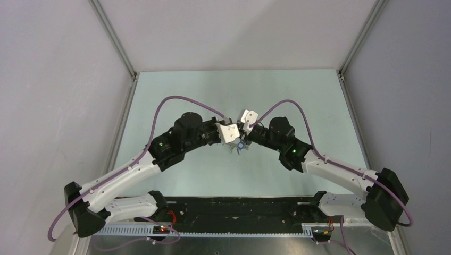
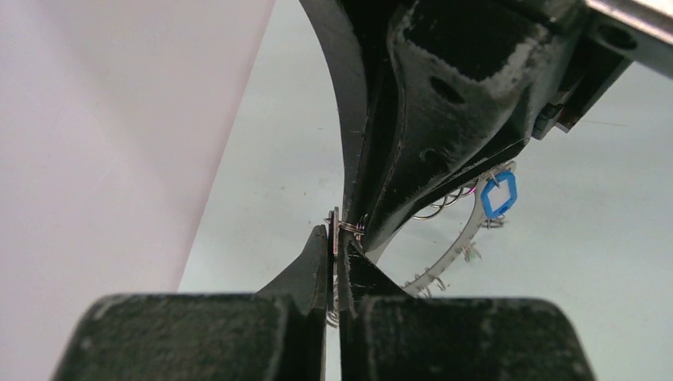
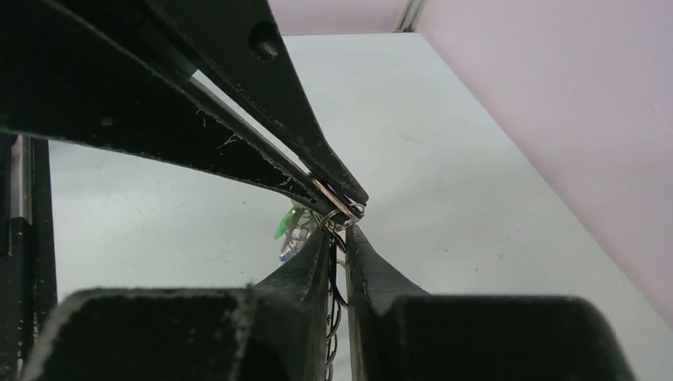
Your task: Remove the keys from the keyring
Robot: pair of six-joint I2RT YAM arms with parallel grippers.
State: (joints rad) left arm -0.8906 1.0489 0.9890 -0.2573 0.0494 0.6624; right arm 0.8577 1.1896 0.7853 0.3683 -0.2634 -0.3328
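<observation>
While the left tool [image 2: 336, 238] clamps, keys [image 3: 282, 227] dangle

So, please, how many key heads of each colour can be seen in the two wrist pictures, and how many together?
Blue key head: 1
Green key head: 1
Total: 2
More may be hidden behind the shut fingers of the left gripper and the right gripper.
</observation>
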